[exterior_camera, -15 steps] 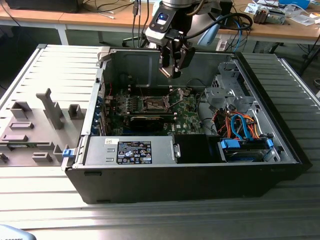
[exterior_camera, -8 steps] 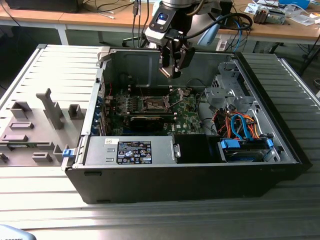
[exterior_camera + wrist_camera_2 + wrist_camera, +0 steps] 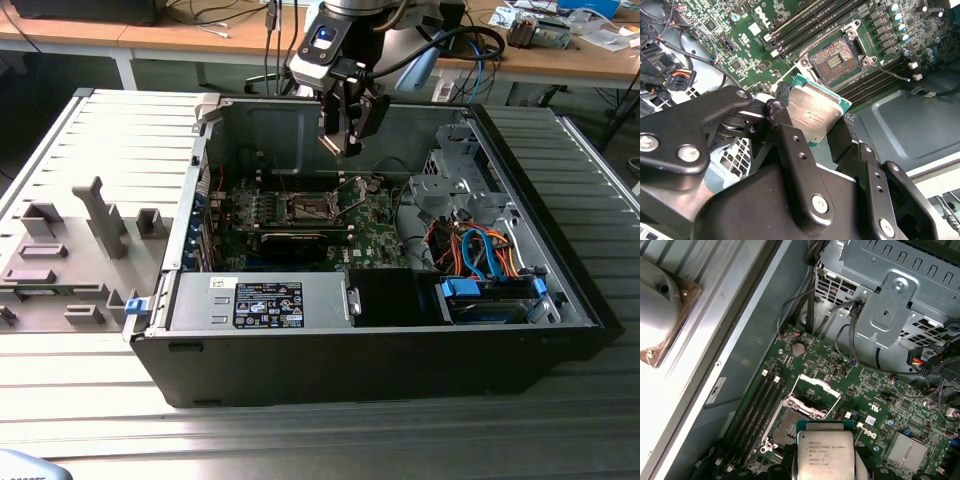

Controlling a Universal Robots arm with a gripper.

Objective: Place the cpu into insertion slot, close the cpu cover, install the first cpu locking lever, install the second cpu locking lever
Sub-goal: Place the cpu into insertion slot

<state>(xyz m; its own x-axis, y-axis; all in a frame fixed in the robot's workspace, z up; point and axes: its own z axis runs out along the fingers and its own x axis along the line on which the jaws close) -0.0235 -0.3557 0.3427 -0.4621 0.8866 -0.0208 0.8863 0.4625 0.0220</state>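
Over the motherboard (image 3: 730, 50), the gripper (image 3: 812, 120) clamps the cpu (image 3: 815, 111), partly hiding its gripped sides.

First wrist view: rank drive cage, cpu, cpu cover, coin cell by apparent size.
1. drive cage
2. cpu, though it is nearest the camera, so its lead over the cover is unsure
3. cpu cover, standing open
4. coin cell

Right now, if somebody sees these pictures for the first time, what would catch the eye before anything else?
In both wrist views the cpu, a silver square, is clamped in the end effector above the green motherboard. Beyond it the insertion slot lies bare, with the cpu cover raised. In the exterior view the arm reaches down into a big open black computer case on a slatted table.
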